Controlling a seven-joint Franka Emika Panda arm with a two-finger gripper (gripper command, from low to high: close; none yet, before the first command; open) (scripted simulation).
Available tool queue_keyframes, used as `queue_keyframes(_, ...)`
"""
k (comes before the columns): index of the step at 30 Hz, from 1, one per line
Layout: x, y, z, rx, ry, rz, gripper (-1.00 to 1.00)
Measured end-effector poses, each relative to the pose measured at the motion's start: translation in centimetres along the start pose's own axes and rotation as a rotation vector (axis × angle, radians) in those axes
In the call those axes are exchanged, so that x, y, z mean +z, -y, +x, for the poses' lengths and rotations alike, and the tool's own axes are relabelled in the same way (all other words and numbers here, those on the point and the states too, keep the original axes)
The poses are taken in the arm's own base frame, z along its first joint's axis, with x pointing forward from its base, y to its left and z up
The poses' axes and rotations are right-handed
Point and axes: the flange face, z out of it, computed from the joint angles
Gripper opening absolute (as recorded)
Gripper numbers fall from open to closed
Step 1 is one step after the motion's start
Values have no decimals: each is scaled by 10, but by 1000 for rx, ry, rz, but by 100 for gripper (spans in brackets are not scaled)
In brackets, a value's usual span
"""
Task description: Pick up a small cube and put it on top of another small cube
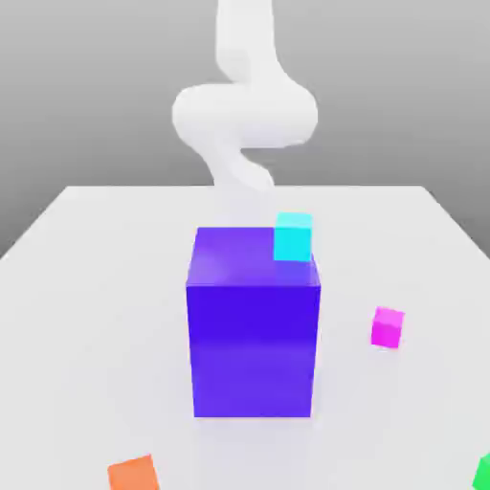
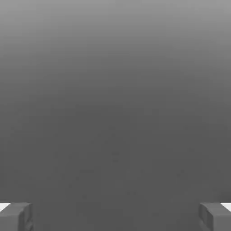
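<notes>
The small magenta-pink cube (image 1: 388, 326) sits on the white table, to the exterior view's right of the big blue-purple block (image 1: 253, 330). My white arm (image 1: 244, 115) rises behind the block at the table's far side. In the hand view my gripper (image 2: 115, 216) is open: its two grey fingertips (image 2: 16, 216) stand far apart with nothing between them, facing a plain grey background.
A cyan cube (image 1: 293, 236) shows at the block's far upper right corner; I cannot tell whether it rests on the block or behind it. An orange cube (image 1: 132, 473) lies near the front left edge. A green cube (image 1: 483, 471) sits at the front right edge.
</notes>
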Motion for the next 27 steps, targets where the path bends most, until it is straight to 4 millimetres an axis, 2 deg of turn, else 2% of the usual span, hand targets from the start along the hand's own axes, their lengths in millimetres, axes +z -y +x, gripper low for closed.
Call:
queue_keyframes(6, 97, 11, -65, -154, 184, -12, 0)
queue_keyframes(10, 149, 12, -123, -267, 294, -27, 0)
queue_keyframes(14, 191, 7, -188, -389, 397, -46, 0)
queue_keyframes(20, 233, -19, -291, -587, 535, -82, 0)
queue_keyframes(27, 255, -75, -400, -834, 668, -132, 0)
